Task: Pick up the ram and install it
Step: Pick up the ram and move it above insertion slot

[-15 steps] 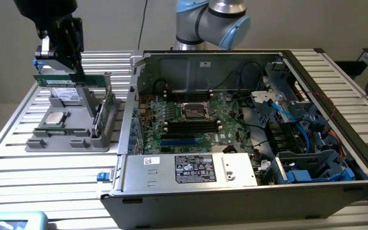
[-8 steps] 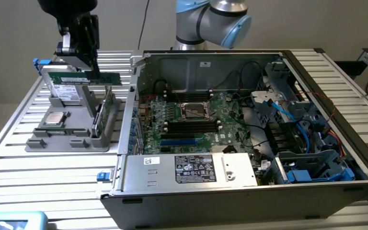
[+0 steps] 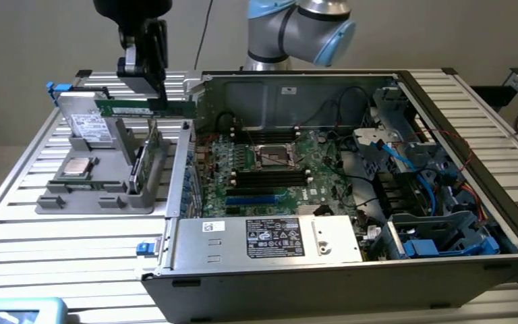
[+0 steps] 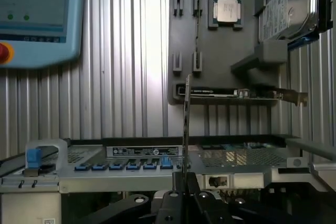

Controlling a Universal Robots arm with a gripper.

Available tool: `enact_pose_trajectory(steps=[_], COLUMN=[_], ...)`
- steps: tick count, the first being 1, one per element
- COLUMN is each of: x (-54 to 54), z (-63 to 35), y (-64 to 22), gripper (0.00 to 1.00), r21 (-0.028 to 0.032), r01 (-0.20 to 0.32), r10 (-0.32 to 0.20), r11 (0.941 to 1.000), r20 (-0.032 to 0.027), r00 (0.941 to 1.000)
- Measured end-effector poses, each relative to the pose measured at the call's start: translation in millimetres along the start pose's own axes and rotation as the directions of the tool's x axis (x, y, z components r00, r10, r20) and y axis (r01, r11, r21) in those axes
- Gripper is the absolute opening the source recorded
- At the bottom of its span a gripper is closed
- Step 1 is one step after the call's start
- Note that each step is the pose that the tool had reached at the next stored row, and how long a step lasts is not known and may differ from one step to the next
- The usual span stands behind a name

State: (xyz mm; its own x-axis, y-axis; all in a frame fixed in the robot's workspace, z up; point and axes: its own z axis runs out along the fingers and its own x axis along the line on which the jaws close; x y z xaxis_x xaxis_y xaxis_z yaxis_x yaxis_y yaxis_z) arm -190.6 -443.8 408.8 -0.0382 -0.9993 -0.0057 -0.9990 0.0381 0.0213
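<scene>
In the exterior view the black gripper [image 3: 144, 91] hung at ten o'clock. Its claw was pinched narrow on the upper edge of the ram [image 3: 156, 109], a thin green stick held level and clear above the grey holder tray [image 3: 70, 199]. The stick's chips were too small to make out, and the gripper's dark body hid where the fingers met it. The tray held a CPU [image 3: 79, 167] and a hard drive [image 3: 90, 125], and a wider green card [image 3: 154, 158] stood on edge. From the centre out to four o'clock the open computer case [image 3: 241, 266] exposed its motherboard [image 3: 282, 182], partly covered by cables. The arm [image 3: 299, 23] was cut off at twelve o'clock.

In the wrist view the ram [image 4: 186, 124] ran edge-on as a thin line out from the gripper [image 4: 185, 195], both faces hidden. Beyond it lay the tray [image 4: 220, 56], the CPU [image 4: 227, 10], the hard drive [image 4: 289, 9] cropped by the frame, and a blue teach pendant [image 4: 37, 14], also cropped. The case rim [image 4: 131, 174] crossed between gripper and tray.
</scene>
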Motion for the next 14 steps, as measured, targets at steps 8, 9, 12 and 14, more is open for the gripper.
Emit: enact_pose_trajectory(steps=[8, 9, 12, 14], x=[-1.7, -1.9, -2.8, -3.5], z=[0.2, 0.3, 1.4, 2.6], y=[-36.1, -40.8, -54.5, -63.5], gripper=[0.13, 0.13, 0.13, 0.13], r21=[-0.0010, -0.0011, -0.0011, -0.0011], r01=[0.000, 0.000, 0.000, 0.000], r10=[0.000, 0.000, 0.000, 0.000], r11=[1.0000, 1.0000, 1.0000, 1.0000], r20=[-0.0001, -0.0001, 0.0000, 0.0000], r00=[1.0000, 1.0000, 1.0000, 1.0000])
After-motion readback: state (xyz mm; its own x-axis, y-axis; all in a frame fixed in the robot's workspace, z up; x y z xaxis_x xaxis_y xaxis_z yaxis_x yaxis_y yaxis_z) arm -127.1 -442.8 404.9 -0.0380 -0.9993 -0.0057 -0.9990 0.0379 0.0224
